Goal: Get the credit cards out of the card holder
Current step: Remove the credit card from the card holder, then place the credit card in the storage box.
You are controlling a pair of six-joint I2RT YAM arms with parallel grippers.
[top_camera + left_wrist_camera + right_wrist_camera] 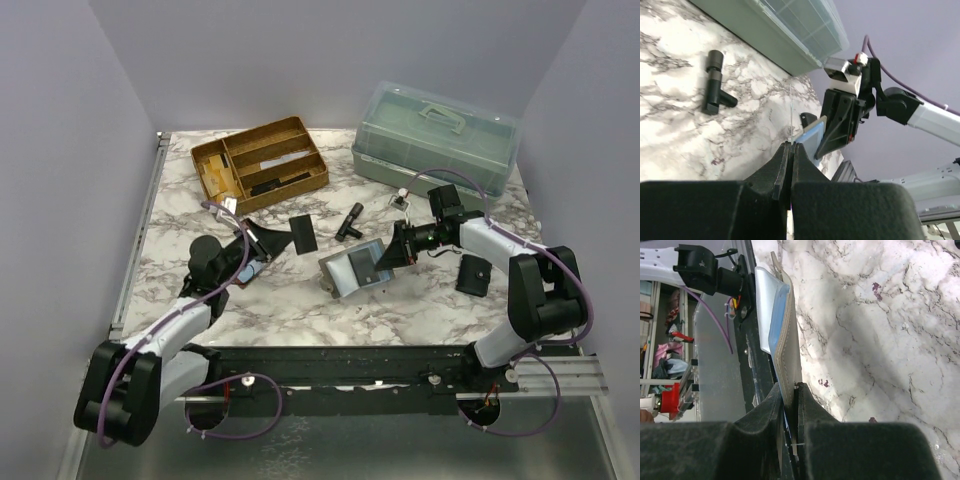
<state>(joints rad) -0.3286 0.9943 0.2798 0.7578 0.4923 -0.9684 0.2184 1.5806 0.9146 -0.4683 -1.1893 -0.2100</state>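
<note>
The card holder (345, 272) is a grey folding wallet spread open at mid-table. My right gripper (392, 255) is shut on its right edge. In the right wrist view the stitched holder (789, 340) runs up from between the jaws (795, 387), with a light-blue lining; from above, a dark grey credit card is still in its pocket. My left gripper (283, 238) sits to the holder's left, shut on a thin card. That card is an edge-on sliver (790, 112) above the fingertips (791, 144). From above it is a dark rectangle (303, 233). Under the left wrist is a light-blue patch (257, 268).
A wooden divided tray (212, 172) stands at the back left and a clear green lidded box (435, 135) at the back right. A black T-shaped part (350, 222) lies behind the holder. A black pouch (473, 275) lies by the right arm.
</note>
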